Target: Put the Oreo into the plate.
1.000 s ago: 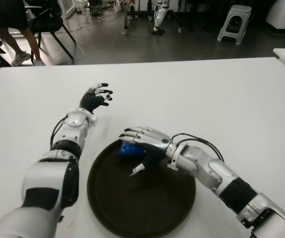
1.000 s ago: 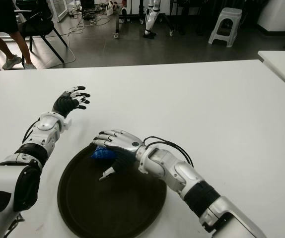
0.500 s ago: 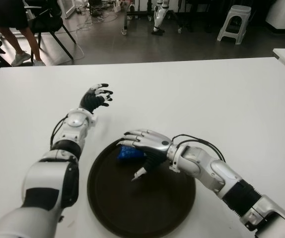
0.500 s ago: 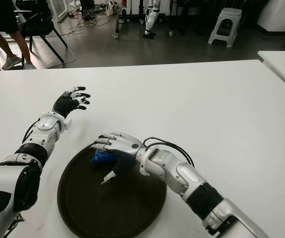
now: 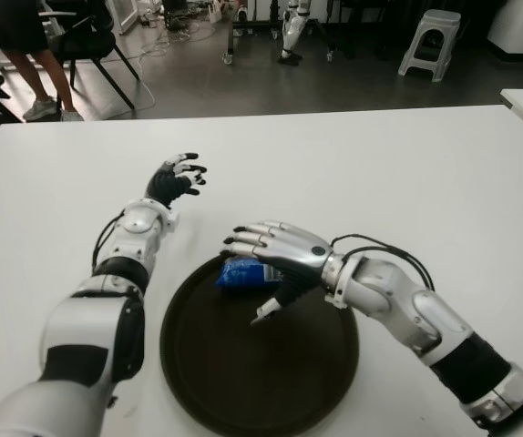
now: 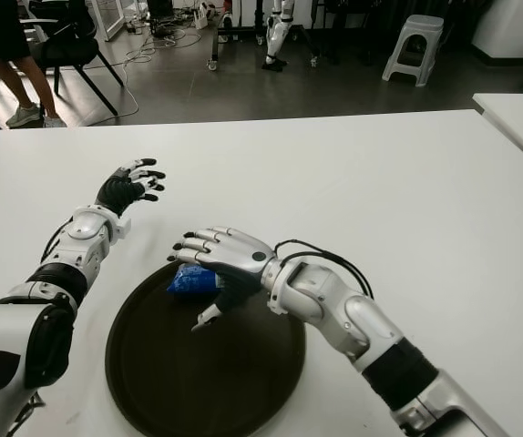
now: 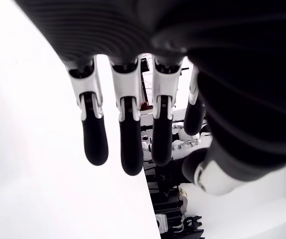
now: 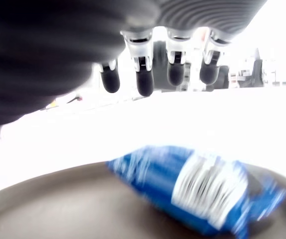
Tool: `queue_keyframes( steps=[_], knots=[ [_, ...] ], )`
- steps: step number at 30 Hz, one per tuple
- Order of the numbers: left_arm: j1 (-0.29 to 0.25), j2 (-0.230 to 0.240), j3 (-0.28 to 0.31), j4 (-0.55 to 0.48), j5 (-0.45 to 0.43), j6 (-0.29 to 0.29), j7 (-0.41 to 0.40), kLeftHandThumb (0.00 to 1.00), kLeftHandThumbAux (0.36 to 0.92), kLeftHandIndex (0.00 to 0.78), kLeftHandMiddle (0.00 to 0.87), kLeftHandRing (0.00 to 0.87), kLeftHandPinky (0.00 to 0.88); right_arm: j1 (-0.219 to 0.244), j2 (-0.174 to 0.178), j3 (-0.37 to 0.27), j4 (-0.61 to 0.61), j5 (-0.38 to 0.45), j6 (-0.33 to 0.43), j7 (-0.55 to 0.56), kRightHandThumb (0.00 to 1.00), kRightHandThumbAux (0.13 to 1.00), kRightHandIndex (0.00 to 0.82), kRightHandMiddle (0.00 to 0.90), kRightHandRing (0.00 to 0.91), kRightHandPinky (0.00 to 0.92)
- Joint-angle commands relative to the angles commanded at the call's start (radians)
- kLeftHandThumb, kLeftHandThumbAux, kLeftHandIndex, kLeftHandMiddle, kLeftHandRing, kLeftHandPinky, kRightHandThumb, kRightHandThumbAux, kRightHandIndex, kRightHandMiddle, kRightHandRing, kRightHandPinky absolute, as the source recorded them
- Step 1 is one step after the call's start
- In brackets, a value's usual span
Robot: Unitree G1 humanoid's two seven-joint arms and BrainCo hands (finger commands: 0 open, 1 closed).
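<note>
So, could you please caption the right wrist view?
Right hand open above the Oreo pack lying in the dark plate.

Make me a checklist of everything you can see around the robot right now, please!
Surface: white table, bare apart from the plate.
Job's things: blue Oreo pack lies in the dark round plate, near its far rim.
Clutter: nothing seen on the table.
Hands: right hand is above the pack with fingers spread, holding nothing; the right wrist view shows a gap between fingers and pack. Left hand is open, out over the table to the left of the plate.
Cables: black wires loop along the right forearm; loose cables on the floor behind.
Surroundings: grey stool, a chair, a person's legs, another white table at the right edge.
</note>
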Motion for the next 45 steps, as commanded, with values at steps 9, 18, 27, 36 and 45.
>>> queue_keyframes(
  steps=[9,18,27,36,45],
  knots=[
    [-0.001,0.005,-0.01,0.002,0.003,0.002,0.005,0.129,0.727,0.212,0.327,0.342,0.375,-0.052,-0.067,-0.161,-0.04,0.075,0.049,0.046,0.0,0.447,0.0,0.0,0.0,0.0],
    [0.001,0.004,-0.005,0.002,-0.004,0.002,0.006,0.149,0.743,0.243,0.346,0.358,0.389,-0.118,-0.074,-0.257,0.068,0.117,0.061,-0.026,0.0,0.489,0.0,0.0,0.0,0.0],
    [0.004,0.001,-0.006,-0.002,-0.006,-0.01,0.009,0.163,0.715,0.216,0.332,0.347,0.384,-0.31,0.029,-0.335,0.692,0.231,-0.024,-0.278,0.0,0.545,0.0,0.047,0.035,0.017],
    [0.002,0.002,-0.01,-0.001,-0.003,0.001,0.015,0.186,0.725,0.215,0.342,0.363,0.406,-0.384,0.155,-0.407,1.106,0.345,-0.06,-0.409,0.0,0.611,0.037,0.078,0.086,0.089],
    [0.006,0.003,-0.018,-0.002,0.006,-0.005,0.027,0.133,0.703,0.212,0.343,0.368,0.406,-0.381,0.247,-0.705,1.29,0.684,0.022,-0.268,0.0,0.668,0.165,0.214,0.23,0.268]
  ],
)
